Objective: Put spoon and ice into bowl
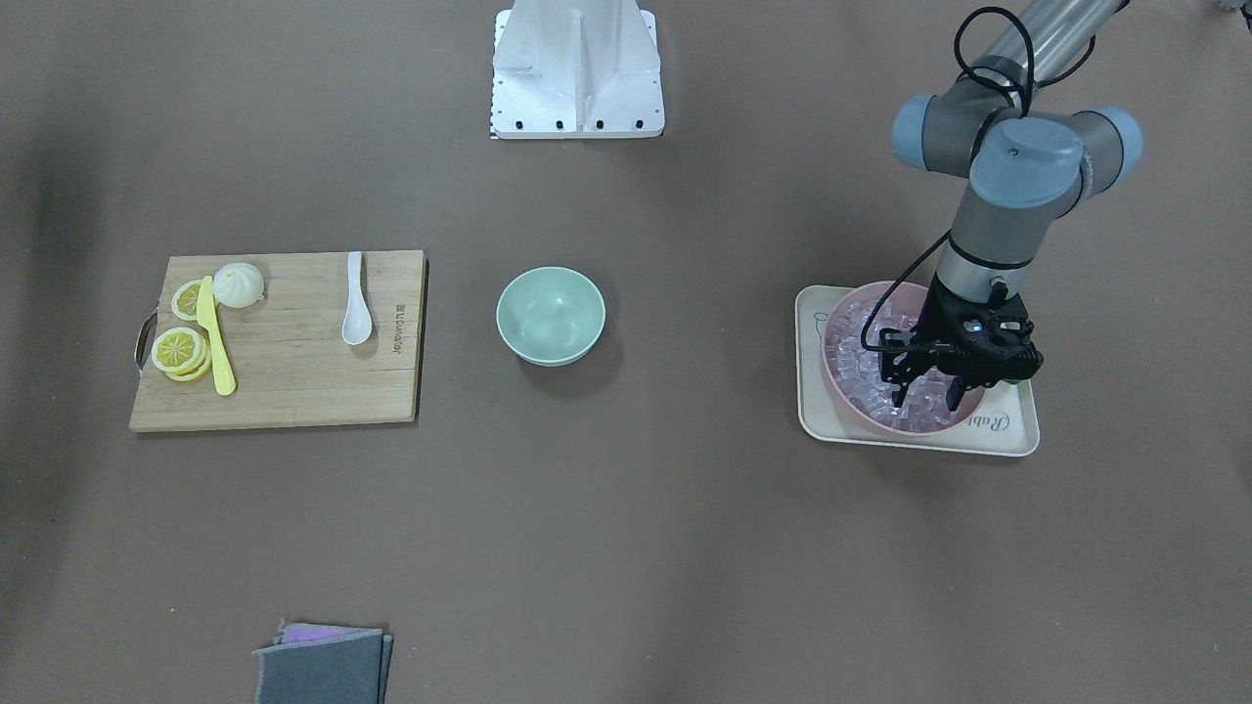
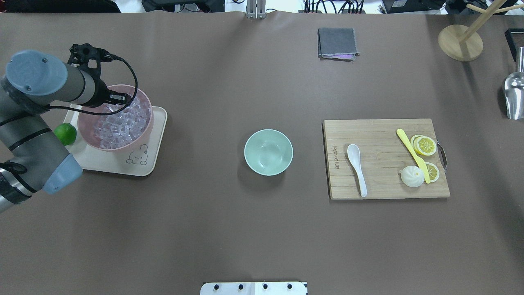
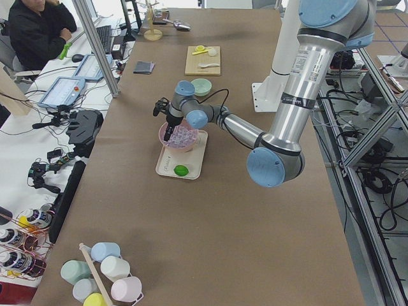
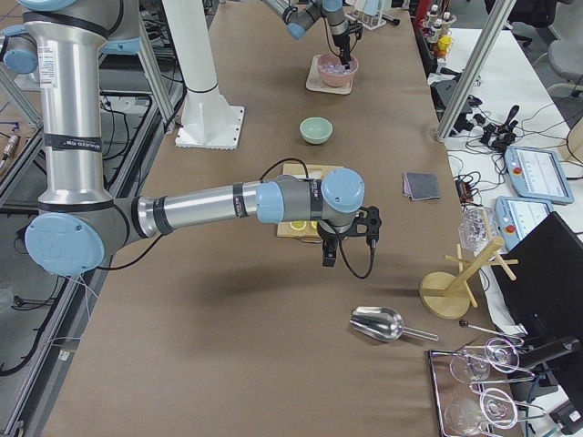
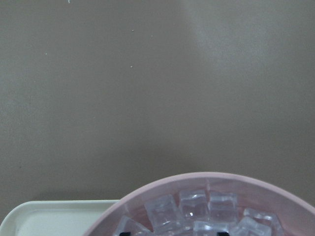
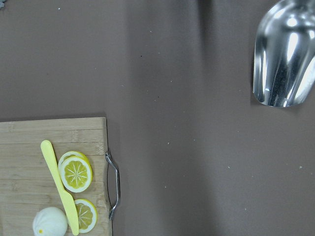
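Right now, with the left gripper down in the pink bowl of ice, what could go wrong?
1. The left gripper stands open among closely packed ice cubes; closing may catch two, or pinch one loose.
2. The mint-green bowl stands well apart from the pink bowl; a slipping cube would likely land on the table.

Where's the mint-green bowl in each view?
Front-facing: bowl centre, right of cutting board.
Overhead: bowl centre, left of cutting board.
Exterior left: bowl far, before cutting board.
Exterior right: bowl far, beyond cutting board.
Left wrist: absent.
Right wrist: absent; cutting board shows.
Landmark: cutting board.
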### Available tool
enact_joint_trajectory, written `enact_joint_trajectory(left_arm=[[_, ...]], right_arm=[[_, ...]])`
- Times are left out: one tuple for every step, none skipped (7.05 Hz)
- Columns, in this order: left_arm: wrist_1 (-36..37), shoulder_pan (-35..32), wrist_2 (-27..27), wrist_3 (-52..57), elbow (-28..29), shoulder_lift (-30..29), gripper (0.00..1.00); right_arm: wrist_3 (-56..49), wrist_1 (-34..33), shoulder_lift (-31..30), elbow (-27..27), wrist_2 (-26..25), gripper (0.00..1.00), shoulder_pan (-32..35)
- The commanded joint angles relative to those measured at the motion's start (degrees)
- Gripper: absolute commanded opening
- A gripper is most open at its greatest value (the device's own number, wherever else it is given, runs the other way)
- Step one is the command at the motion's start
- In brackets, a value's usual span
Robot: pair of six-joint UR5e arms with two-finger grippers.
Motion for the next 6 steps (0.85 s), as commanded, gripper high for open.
enact_joint_trajectory(left_arm=[[0.0, 0.3, 0.0, 0.0, 0.2, -0.2, 0.66], [0.1, 0.3, 0.0, 0.0, 0.2, -0.2, 0.66], [0.0, 0.4, 0.0, 0.1, 0.2, -0.1, 0.63], [0.0, 0.4, 0.0, 0.1, 0.2, -0.1, 0.62], [0.0, 0.4, -0.1, 0.1, 0.2, 0.0, 0.62], [0.0, 0.4, -0.1, 0.1, 0.2, 0.0, 0.62]], right_arm=[[0.0, 0.0, -0.1, 0.0, 0.0, 1.00, 0.0], [0.0, 0.0, -0.1, 0.0, 0.0, 1.00, 0.0], [0.0, 0.0, -0.1, 0.0, 0.0, 1.00, 0.0], [0.0, 0.0, -0.1, 0.0, 0.0, 1.00, 0.0], [0.0, 0.0, 0.0, 0.1, 0.0, 1.00, 0.0], [0.0, 0.0, 0.1, 0.1, 0.0, 1.00, 0.0]])
